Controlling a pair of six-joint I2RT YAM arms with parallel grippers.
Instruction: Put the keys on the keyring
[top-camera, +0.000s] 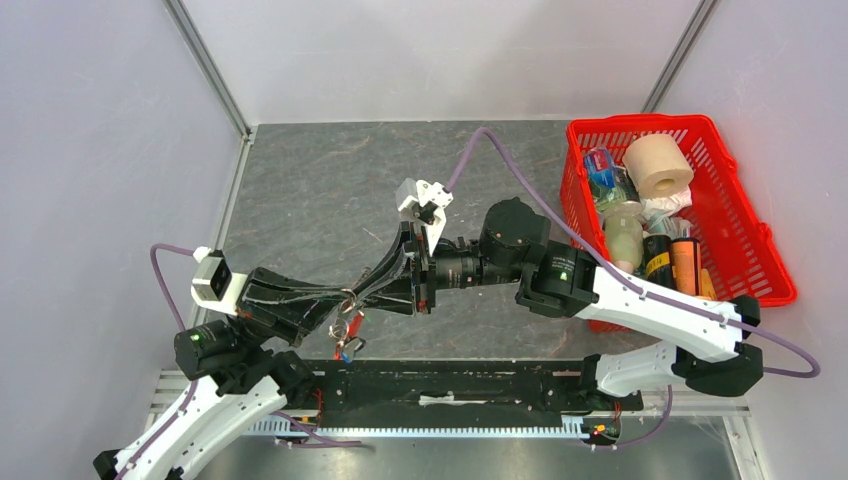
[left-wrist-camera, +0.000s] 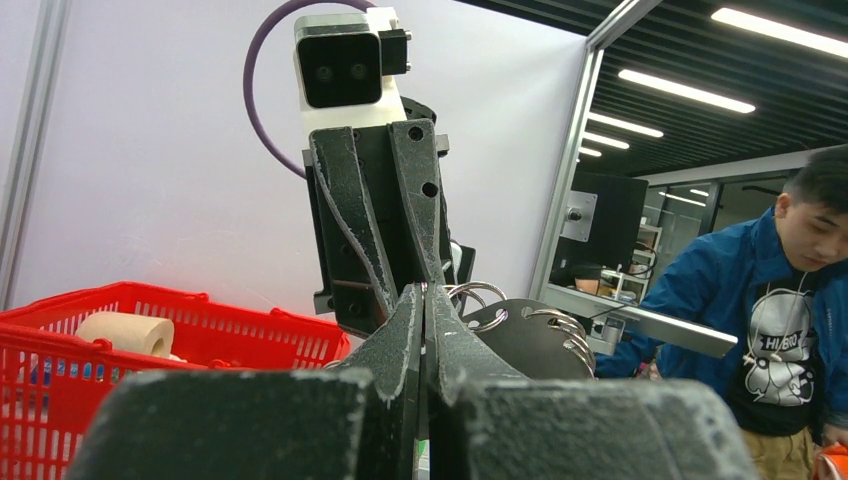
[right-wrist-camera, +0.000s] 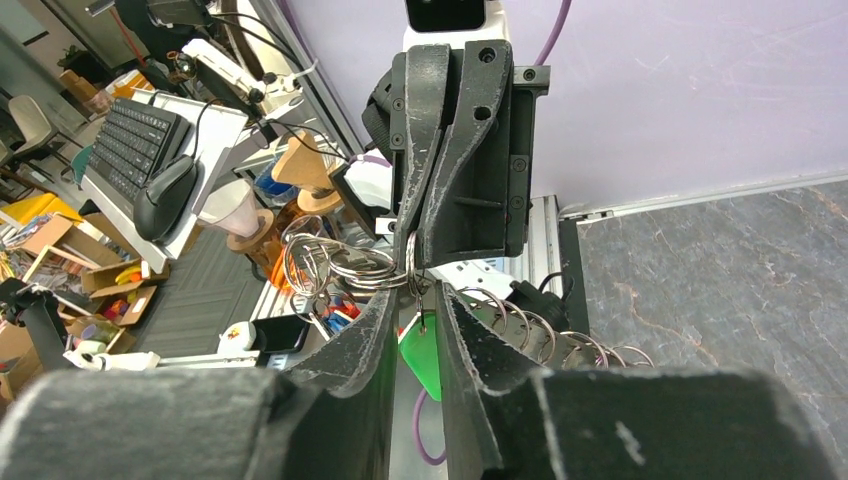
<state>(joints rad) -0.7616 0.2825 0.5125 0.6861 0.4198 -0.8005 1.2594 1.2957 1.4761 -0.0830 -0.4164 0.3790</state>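
My two grippers meet tip to tip above the table's near middle. My left gripper (top-camera: 344, 298) (left-wrist-camera: 426, 292) is shut on the thin silver keyring (right-wrist-camera: 410, 255), and in the right wrist view (right-wrist-camera: 412, 238) its jaws are pinched on the ring's edge. My right gripper (top-camera: 357, 291) (right-wrist-camera: 414, 298) has its jaws a narrow gap apart, straddling that ring. A green-headed key (right-wrist-camera: 420, 348) hangs between its fingers. More silver rings (right-wrist-camera: 335, 265) bunch to the left. A bunch of keys (top-camera: 345, 335) with red and blue bits hangs below the grippers.
A red basket (top-camera: 640, 122) (left-wrist-camera: 150, 300) with a paper roll and bottles stands at the right. A dark plate with several rings (left-wrist-camera: 535, 335) hangs beside the fingers. A black rail (top-camera: 450, 385) runs along the near edge. A person (left-wrist-camera: 790, 300) is outside the cell.
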